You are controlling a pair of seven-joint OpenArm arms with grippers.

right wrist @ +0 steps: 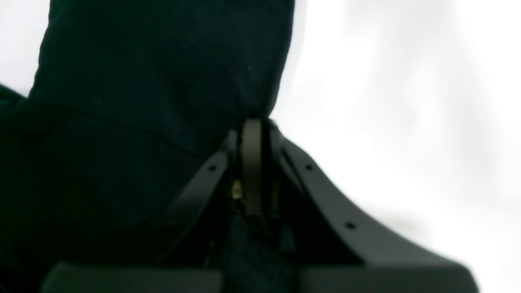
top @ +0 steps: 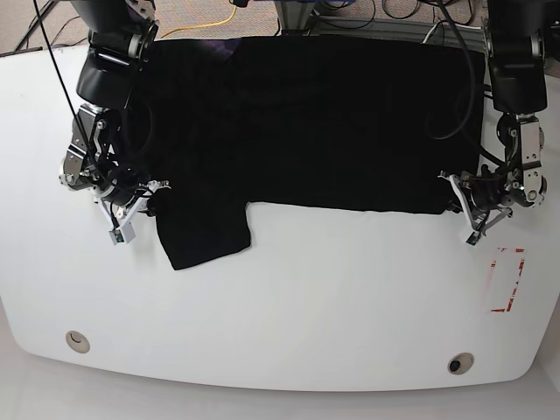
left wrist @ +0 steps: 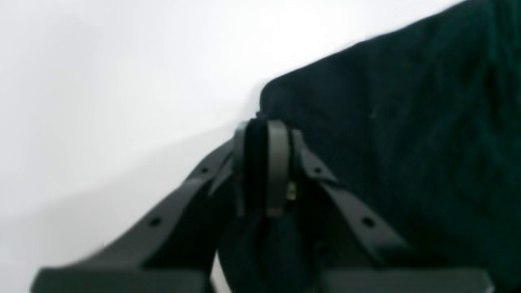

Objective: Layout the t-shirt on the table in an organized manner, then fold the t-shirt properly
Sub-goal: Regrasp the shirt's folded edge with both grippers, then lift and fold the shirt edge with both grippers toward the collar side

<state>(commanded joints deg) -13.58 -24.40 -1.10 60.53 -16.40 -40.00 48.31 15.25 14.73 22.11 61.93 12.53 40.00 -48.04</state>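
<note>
The black t-shirt (top: 306, 122) lies spread across the far half of the white table (top: 306, 306), its lower edge toward me and one sleeve (top: 206, 232) sticking out at the lower left. My left gripper (top: 453, 198) is at the shirt's lower right corner. In the left wrist view the gripper (left wrist: 262, 126) is shut on the corner of the cloth (left wrist: 407, 142). My right gripper (top: 156, 199) is at the sleeve's left side. The right wrist view shows that gripper (right wrist: 252, 122) shut on the edge of the cloth (right wrist: 142, 81).
A red tape rectangle (top: 507, 280) marks the table at the right, below the left gripper. Two small round holes (top: 77, 339) (top: 456, 362) sit near the front edge. Cables (top: 210, 22) run behind the far edge.
</note>
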